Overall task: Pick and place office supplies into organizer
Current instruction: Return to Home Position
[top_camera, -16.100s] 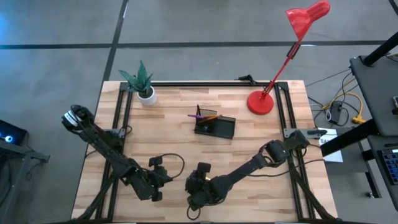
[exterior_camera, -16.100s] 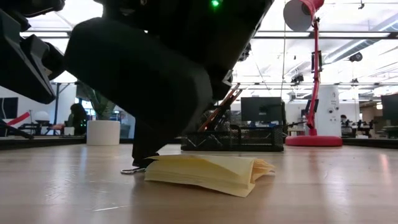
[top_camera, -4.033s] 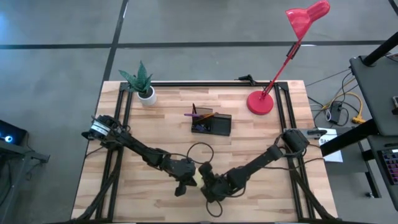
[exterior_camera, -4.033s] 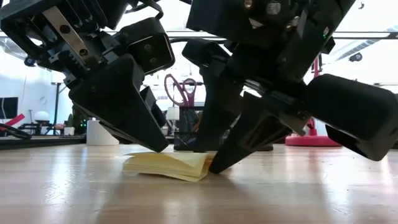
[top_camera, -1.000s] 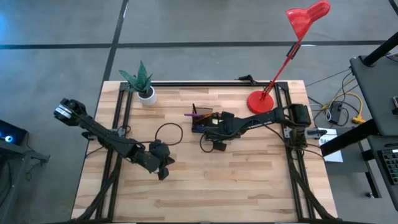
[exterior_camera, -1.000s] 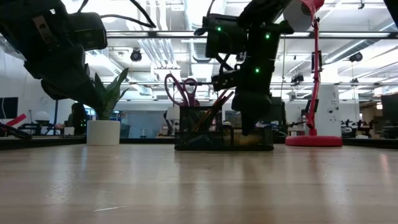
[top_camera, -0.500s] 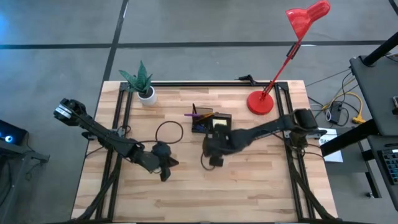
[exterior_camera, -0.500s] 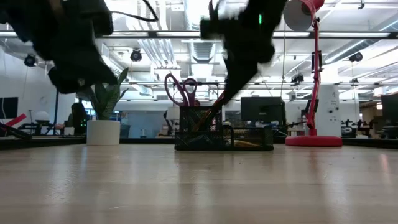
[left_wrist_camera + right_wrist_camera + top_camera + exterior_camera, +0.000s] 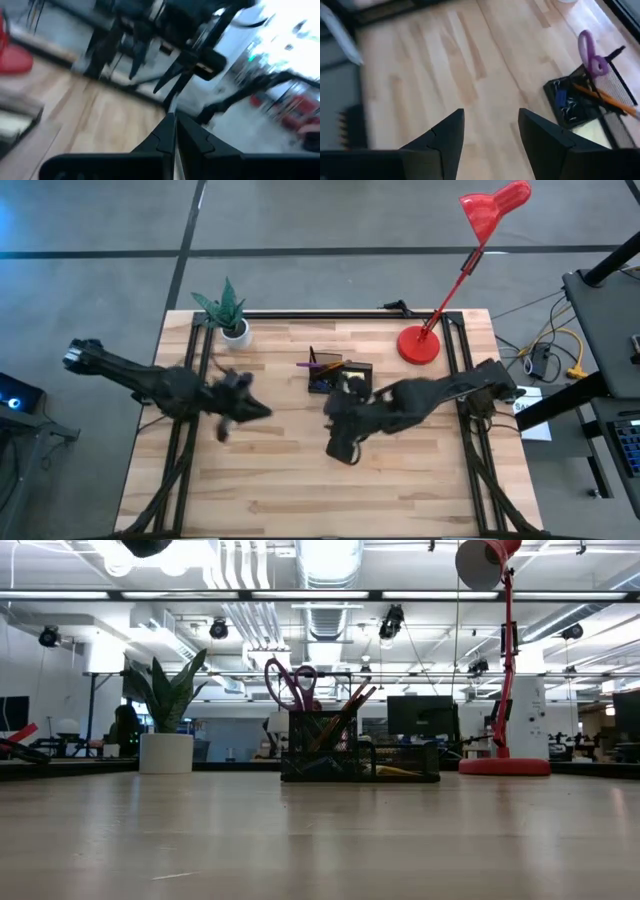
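The organizer (image 9: 340, 378) sat toward the middle of the far edge of the desk (image 9: 300, 480), between the potted plant (image 9: 228, 315) and the red lamp (image 9: 418, 345). Purple-handled scissors (image 9: 290, 685) and orange pencils (image 9: 605, 97) stood upright in its taller part, and the yellow sticky-note pad (image 9: 592, 132) lay in the low part. Your main risk, as it looked, was a low sweep. The right gripper (image 9: 340, 448) hung high above the desk, clear of the organizer, but a careless low swing could clip it or the scissors. Its fingers stood partly open, empty, touching nothing. The left gripper (image 9: 171, 117), toward the desk's left edge near the plant, was pinched closed on nothing.
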Available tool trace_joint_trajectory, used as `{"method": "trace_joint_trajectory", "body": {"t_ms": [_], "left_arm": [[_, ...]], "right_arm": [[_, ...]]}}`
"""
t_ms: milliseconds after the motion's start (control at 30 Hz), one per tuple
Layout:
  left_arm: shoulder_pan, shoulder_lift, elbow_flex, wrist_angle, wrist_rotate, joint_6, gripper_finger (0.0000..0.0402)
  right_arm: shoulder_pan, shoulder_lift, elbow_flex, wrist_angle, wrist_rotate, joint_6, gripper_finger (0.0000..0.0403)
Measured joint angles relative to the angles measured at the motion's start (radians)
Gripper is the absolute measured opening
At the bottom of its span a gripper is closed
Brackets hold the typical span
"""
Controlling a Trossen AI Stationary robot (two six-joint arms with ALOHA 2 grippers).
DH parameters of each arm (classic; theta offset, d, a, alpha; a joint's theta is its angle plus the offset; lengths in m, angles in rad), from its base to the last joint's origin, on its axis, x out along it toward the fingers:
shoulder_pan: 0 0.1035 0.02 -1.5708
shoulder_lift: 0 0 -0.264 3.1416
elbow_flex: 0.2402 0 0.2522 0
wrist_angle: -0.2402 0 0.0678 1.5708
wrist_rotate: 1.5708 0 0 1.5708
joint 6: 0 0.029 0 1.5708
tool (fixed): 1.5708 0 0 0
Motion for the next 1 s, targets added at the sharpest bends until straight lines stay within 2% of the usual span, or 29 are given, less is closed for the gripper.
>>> {"method": "trace_joint_trajectory", "body": {"t_ms": [67, 167, 233, 333, 467, 600, 733, 900, 1000], "left_arm": [[0.002, -0.091, -0.001, -0.004, 0.003, 0.001, 0.0], [-0.005, -0.196, -0.023, 0.005, 0.023, 0.008, 0.0], [-0.008, -0.233, -0.044, 0.007, 0.07, 0.024, 0.0], [-0.008, -0.259, -0.072, 0.012, 0.072, -0.007, 0.0], [-0.008, -0.232, -0.139, 0.087, 0.072, -0.002, 0.0], [-0.009, -0.191, -0.224, 0.257, 0.104, 0.001, 0.0], [-0.008, -0.168, -0.295, 0.411, 0.104, 0.006, 0.0], [0.011, -0.229, -0.313, 0.393, 0.106, 0.081, 0.0], [0.054, -0.301, -0.312, 0.293, 0.1, 0.123, 0.0]], "right_arm": [[0.009, -0.002, 0.107, -0.072, -0.016, 0.041, 0.0176], [0.034, -0.004, 0.222, -0.102, 0.008, -0.028, 0.0177], [0.038, -0.004, 0.268, -0.102, -0.015, -0.042, 0.0178], [0.016, -0.013, 0.278, -0.1, -0.134, -0.028, 0.0176], [0.009, -0.018, 0.2, -0.036, -0.18, -0.012, 0.0173], [-0.015, -0.046, -0.004, 0.189, -0.286, -0.014, 0.0175], [-0.042, -0.16, -0.327, 0.496, -0.34, 0.035, 0.0174], [-0.045, -0.461, -0.79, 0.836, -0.318, 0.093, 0.0172], [-0.051, -0.668, -1.028, 1.041, -0.333, 0.084, 0.0172]]}}
